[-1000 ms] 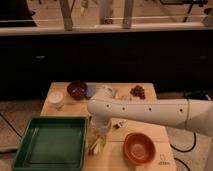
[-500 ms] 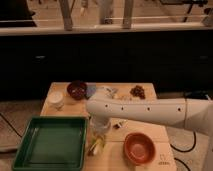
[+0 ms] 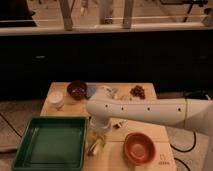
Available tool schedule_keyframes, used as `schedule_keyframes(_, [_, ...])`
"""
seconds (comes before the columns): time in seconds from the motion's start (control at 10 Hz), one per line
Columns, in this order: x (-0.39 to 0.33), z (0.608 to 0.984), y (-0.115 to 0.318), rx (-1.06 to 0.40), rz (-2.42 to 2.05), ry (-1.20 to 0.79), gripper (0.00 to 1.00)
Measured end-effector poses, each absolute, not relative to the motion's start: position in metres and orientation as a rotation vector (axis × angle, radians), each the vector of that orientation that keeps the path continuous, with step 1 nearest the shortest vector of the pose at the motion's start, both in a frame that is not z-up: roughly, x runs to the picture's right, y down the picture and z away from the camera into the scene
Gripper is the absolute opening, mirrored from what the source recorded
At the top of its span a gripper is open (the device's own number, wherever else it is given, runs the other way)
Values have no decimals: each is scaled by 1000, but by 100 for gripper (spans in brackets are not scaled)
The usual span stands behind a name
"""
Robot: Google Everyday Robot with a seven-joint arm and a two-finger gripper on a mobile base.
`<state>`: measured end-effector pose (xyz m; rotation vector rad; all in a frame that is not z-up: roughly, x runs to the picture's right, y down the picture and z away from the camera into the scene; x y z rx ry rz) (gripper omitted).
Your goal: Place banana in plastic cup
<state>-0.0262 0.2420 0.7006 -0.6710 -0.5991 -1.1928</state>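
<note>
Down at the front of the bench (image 3: 150, 129), little room. Green tray (image 3: 50, 147) across the 7 o'clock corner, its right wall just beside the gripper (image 3: 99, 127). Orange bowl (image 3: 139, 148) at 5 o'clock, near the front edge. Bare wood between tray and bowl, more toward 3 o'clock under the white arm (image 3: 150, 111). Far edge crowded from 11 to 1 o'clock: white cup (image 3: 56, 99), dark red bowl (image 3: 76, 89), pale wrapper (image 3: 107, 93), brown clump (image 3: 137, 91).

Gripper hung from the arm at mid-bench, pointing down; clenched or released, cannot tell. Just below it toward 6 o'clock, the plastic cup (image 3: 98, 136), pale and translucent. Banana (image 3: 94, 146) a yellowish streak at the cup's front side, touching it or partly inside, cannot tell which.
</note>
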Motion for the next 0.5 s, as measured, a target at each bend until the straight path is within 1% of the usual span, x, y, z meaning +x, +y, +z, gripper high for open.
schedule_keyframes(0.1, [-26,701,242,-672,-1194,-600,79])
schedule_keyframes(0.5, [-26,702,241,-674,-1201,-606,80])
